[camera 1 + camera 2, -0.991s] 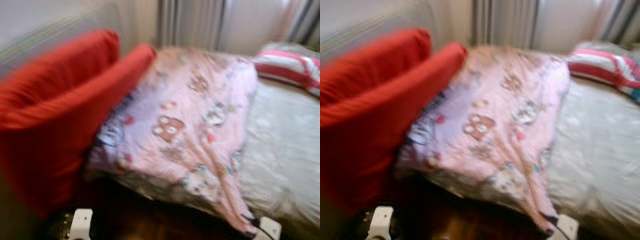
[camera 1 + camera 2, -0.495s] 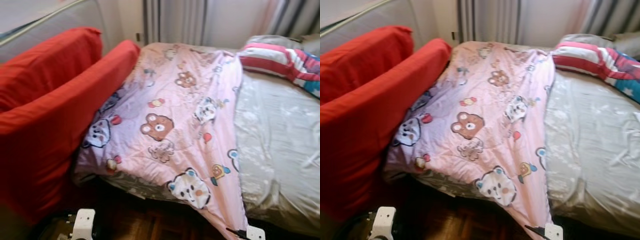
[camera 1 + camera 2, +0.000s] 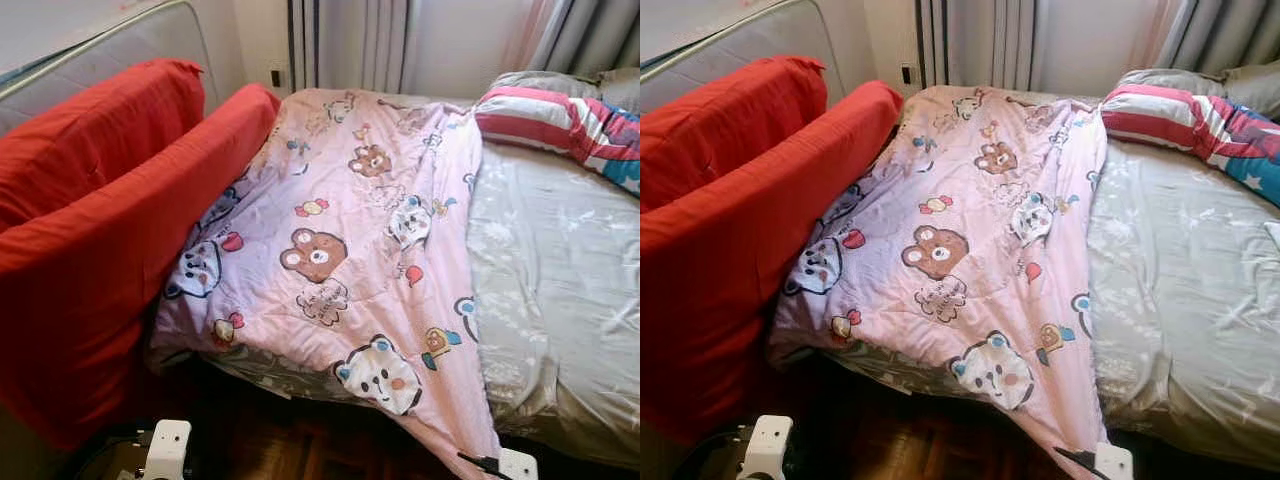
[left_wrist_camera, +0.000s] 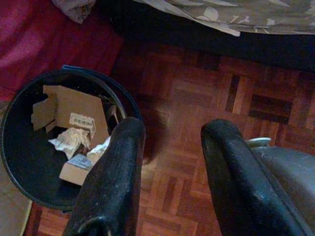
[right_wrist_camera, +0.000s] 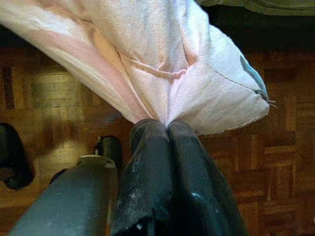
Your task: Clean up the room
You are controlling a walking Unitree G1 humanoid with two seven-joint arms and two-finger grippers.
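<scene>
- We look down at a bed [image 3: 560, 290] with a grey leaf-print sheet, curtains [image 3: 350, 40] behind it and dark parquet floor [image 4: 197, 98] below.
- A pink blanket [image 3: 350, 240] printed with cartoon bears covers the left half of the bed, and one corner hangs over the near edge toward the floor.
- On our left, red cushions [image 3: 100, 230] lean against a grey headboard [image 3: 130, 40], touching the blanket's side.
- A striped pillow [image 3: 1185, 115] lies at the far right end of the bed.
- Our right gripper [image 5: 167, 129] is low at the bed's near edge; its fingers [image 5: 147, 162] are pressed together, pinching the hanging corner of the blanket, whose pale underside bunches up just above the tips.
- Our left gripper [image 4: 170, 147] hangs low above the floor with its fingers [image 4: 120, 162] spread apart, holding and touching nothing.
- The left wrist view shows a round black bin [image 4: 19, 162] beside the red fabric, holding pieces of cardboard [image 4: 69, 115] and crumpled paper [image 4: 69, 142].
- In the head views we see the patterned top of the blanket and most of the bed; the right wrist view shows the pinch itself up close.
</scene>
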